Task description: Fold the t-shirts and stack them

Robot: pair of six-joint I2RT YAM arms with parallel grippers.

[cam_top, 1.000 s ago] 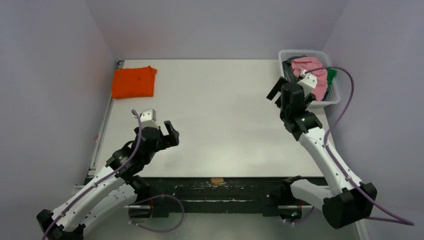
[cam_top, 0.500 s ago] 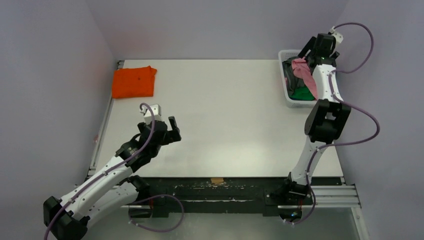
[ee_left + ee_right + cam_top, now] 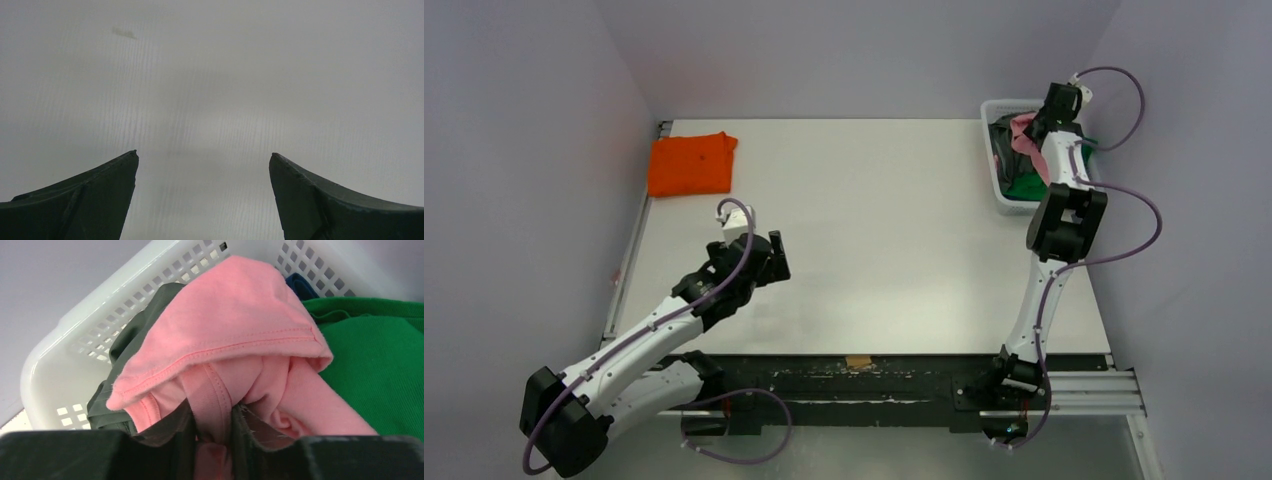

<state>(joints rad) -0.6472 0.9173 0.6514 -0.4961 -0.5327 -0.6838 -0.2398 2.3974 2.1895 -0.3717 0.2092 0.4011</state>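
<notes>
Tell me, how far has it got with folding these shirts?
Early on. Done: one orange shirt lies folded at the far left corner of the table. In hand: the right hand pinches the pink shirt in the white basket. Left: that pink shirt, a green shirt and a dark grey shirt all need folding and stacking; the left hand hangs open over the table.

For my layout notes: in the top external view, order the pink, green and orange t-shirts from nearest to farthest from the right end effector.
1. pink t-shirt: in the basket, pinched by the right end effector.
2. green t-shirt: same basket, near end.
3. orange t-shirt: folded, far left corner of the table.
</notes>
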